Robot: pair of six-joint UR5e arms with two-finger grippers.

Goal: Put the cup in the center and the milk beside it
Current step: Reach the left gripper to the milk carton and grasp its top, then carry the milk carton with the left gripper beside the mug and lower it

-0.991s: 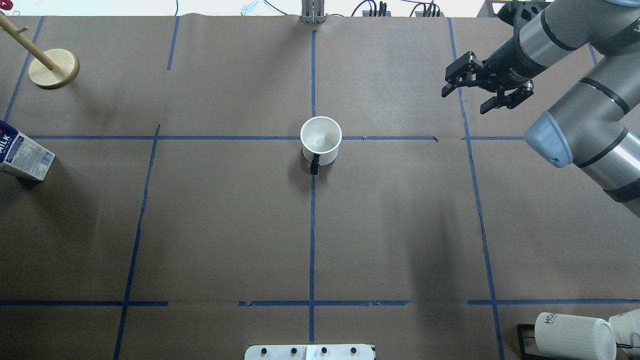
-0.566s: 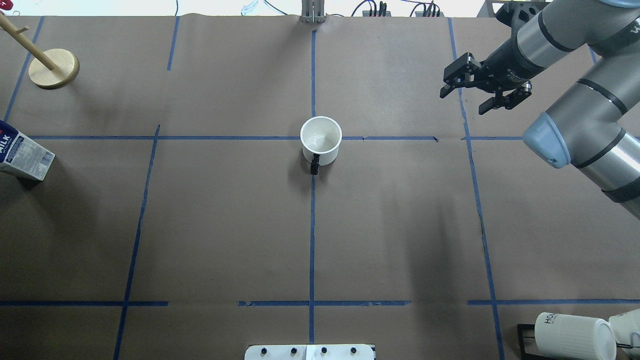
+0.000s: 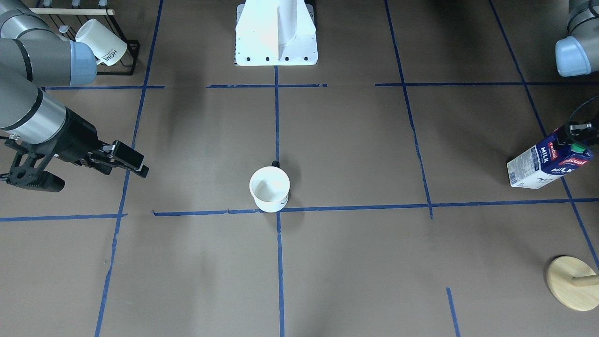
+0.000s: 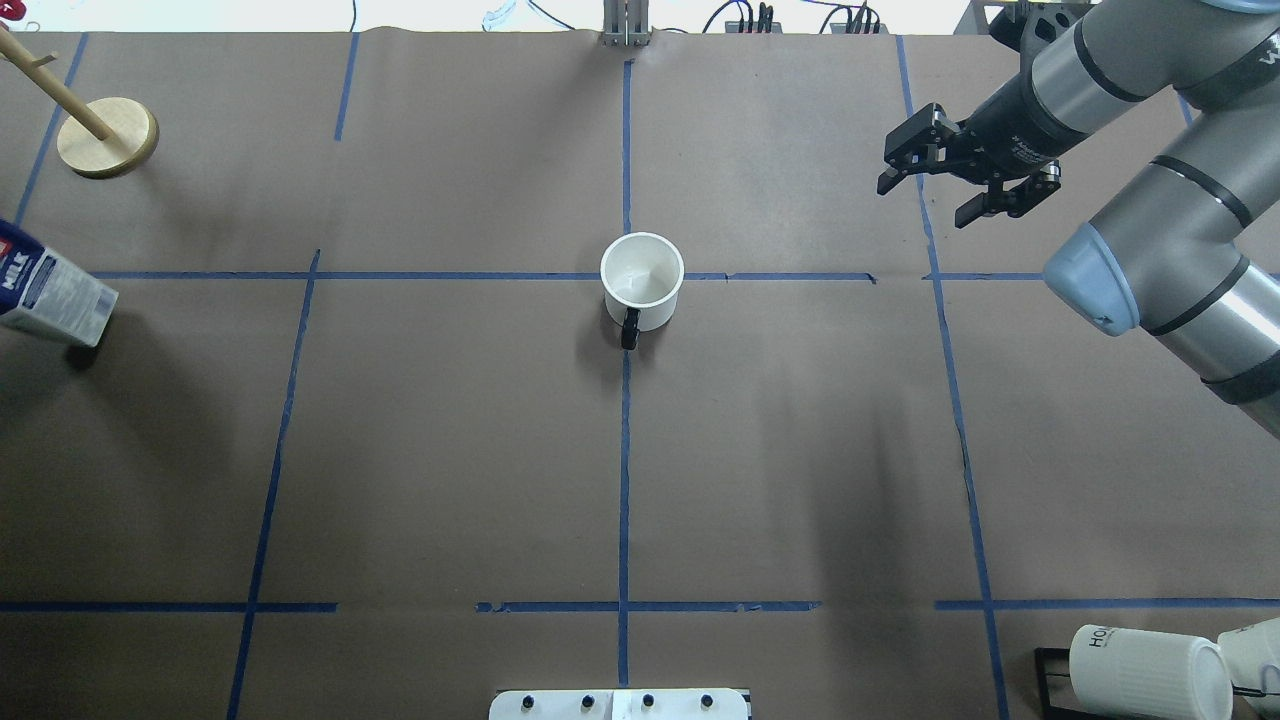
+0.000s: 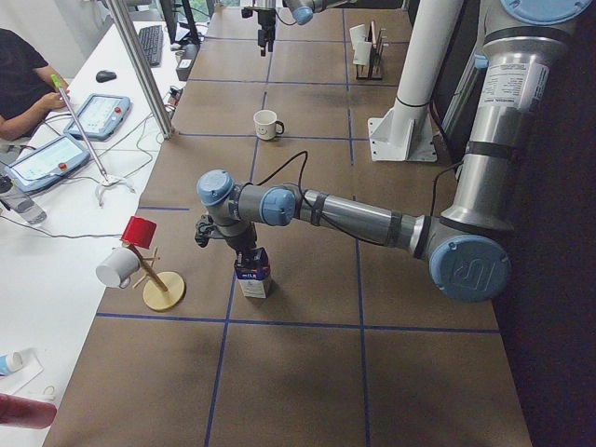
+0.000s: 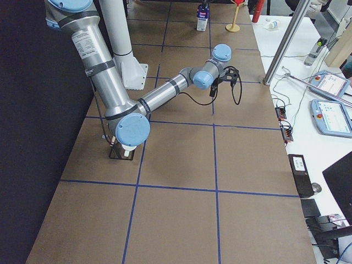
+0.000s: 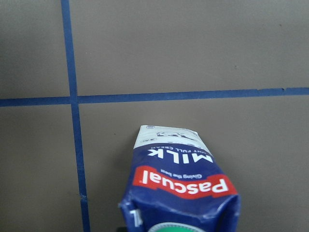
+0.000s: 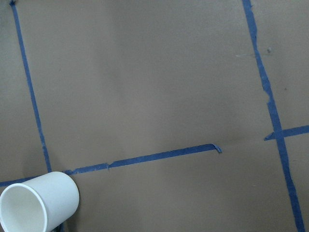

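The white cup (image 4: 641, 285) with its dark handle stands upright on the center crossing of blue tape (image 4: 627, 262); it also shows in the front view (image 3: 269, 188) and the right wrist view (image 8: 38, 203). The blue and white milk carton (image 4: 55, 293) is at the table's far left, tilted; it also shows in the front view (image 3: 547, 161). My left gripper (image 3: 578, 133) is closing on its top by the green cap; the left wrist view shows the carton (image 7: 181, 183) right below the camera. My right gripper (image 4: 925, 202) is open and empty, hanging far right of the cup.
A wooden mug tree (image 4: 107, 137) stands at the far left corner, beyond the milk. Ribbed "HOME" mugs on a black rack (image 4: 1150, 670) sit at the near right. The robot's white base (image 3: 276, 32) is at the near middle edge.
The milk carton has shifted a little away from the robot and toward the middle, and it now leans more. My right gripper has not moved. The cup has not moved.
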